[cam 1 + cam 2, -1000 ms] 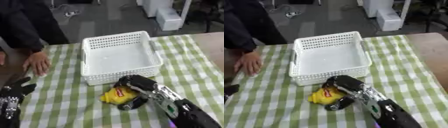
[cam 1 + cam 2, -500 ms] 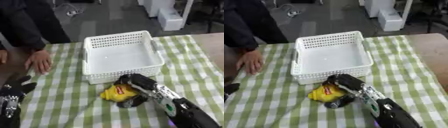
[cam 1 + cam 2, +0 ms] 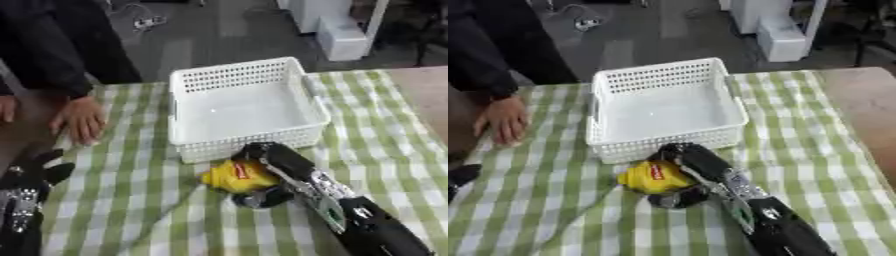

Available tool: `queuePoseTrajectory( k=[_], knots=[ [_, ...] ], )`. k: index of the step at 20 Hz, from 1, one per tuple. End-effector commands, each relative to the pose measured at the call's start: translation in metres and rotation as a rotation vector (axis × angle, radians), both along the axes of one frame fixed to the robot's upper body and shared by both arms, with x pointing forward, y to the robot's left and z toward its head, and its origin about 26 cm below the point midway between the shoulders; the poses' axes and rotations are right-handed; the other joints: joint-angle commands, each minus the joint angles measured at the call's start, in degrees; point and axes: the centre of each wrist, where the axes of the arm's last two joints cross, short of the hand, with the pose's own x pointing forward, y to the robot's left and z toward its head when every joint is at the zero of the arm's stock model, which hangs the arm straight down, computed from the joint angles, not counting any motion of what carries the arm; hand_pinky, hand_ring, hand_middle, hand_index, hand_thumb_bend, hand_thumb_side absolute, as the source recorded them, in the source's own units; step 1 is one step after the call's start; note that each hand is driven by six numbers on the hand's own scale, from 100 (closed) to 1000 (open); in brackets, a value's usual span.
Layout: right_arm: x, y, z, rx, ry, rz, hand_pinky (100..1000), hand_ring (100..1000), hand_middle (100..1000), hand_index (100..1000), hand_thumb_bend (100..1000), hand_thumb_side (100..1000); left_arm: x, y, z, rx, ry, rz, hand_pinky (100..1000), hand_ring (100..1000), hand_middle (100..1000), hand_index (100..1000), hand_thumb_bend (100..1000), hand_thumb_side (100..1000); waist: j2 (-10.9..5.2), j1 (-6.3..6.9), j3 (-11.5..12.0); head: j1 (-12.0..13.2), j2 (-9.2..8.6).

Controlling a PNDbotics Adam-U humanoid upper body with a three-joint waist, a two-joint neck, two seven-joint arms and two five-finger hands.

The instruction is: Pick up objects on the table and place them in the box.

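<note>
In the left eye view, the robot's black-and-silver right hand curls fingers and thumb round a rounded, glossy yellow object with a red label, held just in front of the white perforated plastic basket on the green-and-white checked cloth, so the basket lies directly beyond the hand. The left hand rests idle at the lower left, fingers relaxed. The right eye view shows the yellow object just short of the basket's near wall, its smooth skin set against latticed plastic.

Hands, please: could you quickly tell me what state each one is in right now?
Right hand: curled around the yellow object in front of the white basket.
Left hand: idle at the lower left, fingers relaxed, holding nothing.
</note>
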Motion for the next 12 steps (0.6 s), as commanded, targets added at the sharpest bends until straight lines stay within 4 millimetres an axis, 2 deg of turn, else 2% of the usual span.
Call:
queuePoseTrajectory(
  k=[1,6,12],
  knots=[
    [-0.018,-0.036,-0.061,-0.145,0.189,-0.104,100,100,100,168,353,138,0.0,0.0,0.007,-0.003,-0.026,-0.01,777,708,742,952,416,778,0.58,0.31,-0.2,0.5,0.02],
    [-0.021,-0.021,-0.047,-0.012,0.238,-0.1,100,100,100,166,367,186,-0.001,0.001,0.006,-0.001,-0.021,-0.006,776,706,740,951,415,778,0.38,0.28,-0.3,0.6,0.21],
    [-0.03,0.006,0.005,0.168,0.253,-0.049,100,100,100,166,369,203,-0.002,0.003,0.004,0.005,-0.013,-0.001,777,706,739,951,415,777,-0.15,0.08,-0.7,0.6,0.57]
  ],
)
